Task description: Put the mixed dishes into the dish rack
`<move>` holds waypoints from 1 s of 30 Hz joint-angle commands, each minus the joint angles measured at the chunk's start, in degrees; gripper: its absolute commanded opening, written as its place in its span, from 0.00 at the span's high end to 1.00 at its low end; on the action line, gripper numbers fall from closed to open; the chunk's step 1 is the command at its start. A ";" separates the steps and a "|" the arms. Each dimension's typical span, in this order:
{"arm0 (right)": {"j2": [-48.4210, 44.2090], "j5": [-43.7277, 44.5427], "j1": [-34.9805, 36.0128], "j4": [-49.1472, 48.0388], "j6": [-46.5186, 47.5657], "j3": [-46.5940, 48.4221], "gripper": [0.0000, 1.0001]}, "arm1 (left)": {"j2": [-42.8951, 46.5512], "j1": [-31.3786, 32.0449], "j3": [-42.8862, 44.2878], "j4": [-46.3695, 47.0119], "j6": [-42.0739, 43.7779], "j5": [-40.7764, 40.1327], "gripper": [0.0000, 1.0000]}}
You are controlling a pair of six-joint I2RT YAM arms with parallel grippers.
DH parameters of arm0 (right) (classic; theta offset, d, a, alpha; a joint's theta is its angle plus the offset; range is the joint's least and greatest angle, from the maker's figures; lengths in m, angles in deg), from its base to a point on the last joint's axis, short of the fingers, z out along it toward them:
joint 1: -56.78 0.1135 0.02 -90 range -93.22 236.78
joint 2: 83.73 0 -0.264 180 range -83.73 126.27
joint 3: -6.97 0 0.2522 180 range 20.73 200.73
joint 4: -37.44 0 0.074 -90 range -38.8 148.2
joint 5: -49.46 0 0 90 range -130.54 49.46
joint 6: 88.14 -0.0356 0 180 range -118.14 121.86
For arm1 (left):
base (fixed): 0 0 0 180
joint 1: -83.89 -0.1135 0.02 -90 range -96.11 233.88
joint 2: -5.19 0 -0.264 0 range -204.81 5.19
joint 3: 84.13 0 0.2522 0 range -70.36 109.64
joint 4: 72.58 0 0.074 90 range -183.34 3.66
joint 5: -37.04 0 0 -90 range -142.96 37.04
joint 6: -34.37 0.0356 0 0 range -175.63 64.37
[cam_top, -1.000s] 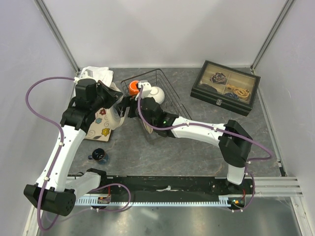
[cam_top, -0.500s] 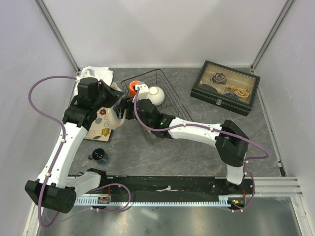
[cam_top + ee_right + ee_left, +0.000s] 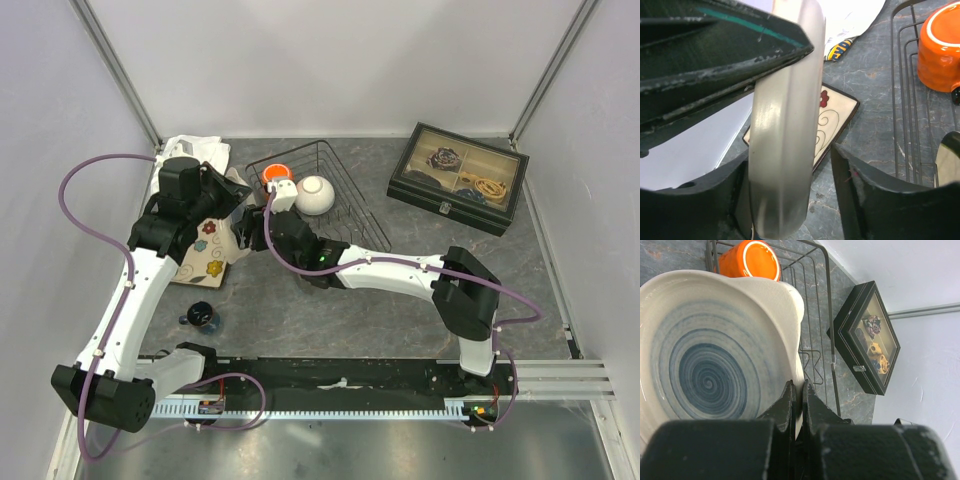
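Note:
My left gripper point(image 3: 799, 390) is shut on the rim of the cream round plate point(image 3: 710, 355), which has a blue spiral face and hangs upright left of the dish rack point(image 3: 345, 200). My right gripper point(image 3: 790, 160) straddles that plate's edge point(image 3: 785, 125) with its jaws open; a gap shows at the right finger point(image 3: 850, 180). The orange mug point(image 3: 271, 177) and the white bowl point(image 3: 315, 194) sit in the rack. The square flower-patterned plate point(image 3: 205, 250) lies flat on the table under the left arm.
A white cloth point(image 3: 195, 150) is bunched at the back left corner. A black glass-lidded box point(image 3: 458, 178) stands at the back right. A small dark cup point(image 3: 203, 318) sits near the left arm's base. The rack's wire wall point(image 3: 902, 100) is just right of the held plate.
My right gripper has moved only slightly at the held plate, and its jaws have narrowed around the plate's edge. The left gripper kept its grip and barely moved.

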 commanded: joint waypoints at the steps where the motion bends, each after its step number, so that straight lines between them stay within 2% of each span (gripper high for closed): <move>1: -0.62 1.96 0.20 -2.60 0.25 -0.45 0.40 | 1.33 0.10 3.54 9.60 -1.49 -0.04 0.98; 11: -1.41 0.38 0.20 -4.88 0.69 -2.47 0.50 | 1.24 0.10 2.93 9.86 -1.75 0.57 0.99; 14: -2.20 -0.32 0.20 -6.73 0.95 -3.61 0.63 | 1.67 0.02 2.31 10.12 -1.75 0.66 0.98; 15: -2.29 -0.41 0.28 -7.08 1.04 -3.79 0.76 | 1.76 0.01 2.13 10.12 -1.75 0.66 0.98; 17: -2.64 -0.41 0.20 -7.08 1.04 -4.14 0.88 | 1.77 0.10 1.87 10.21 -1.75 0.66 0.98; 18: -2.73 -0.41 0.28 -7.17 0.86 -4.23 0.98 | 1.76 0.10 1.78 10.12 -1.75 0.83 0.98; 20: -3.26 -0.15 0.20 -7.08 0.95 -4.67 1.00 | 1.85 0.10 1.52 10.21 -1.75 0.84 0.97; 23: -4.05 0.38 0.20 -7.17 0.95 -5.37 1.00 | 1.94 0.10 1.17 10.30 -1.93 0.92 0.92; 26: -5.10 1.25 0.20 -7.43 0.95 -6.16 1.00 | 2.12 0.02 0.90 10.47 -2.02 1.10 0.78; 29: -5.81 1.34 0.02 -7.17 1.30 -6.16 1.00 | 2.12 0.10 0.81 10.39 -2.02 1.01 0.61; 30: -5.89 1.34 0.20 -6.91 1.30 -6.08 1.00 | 2.03 0.10 0.90 10.39 -2.02 1.01 0.52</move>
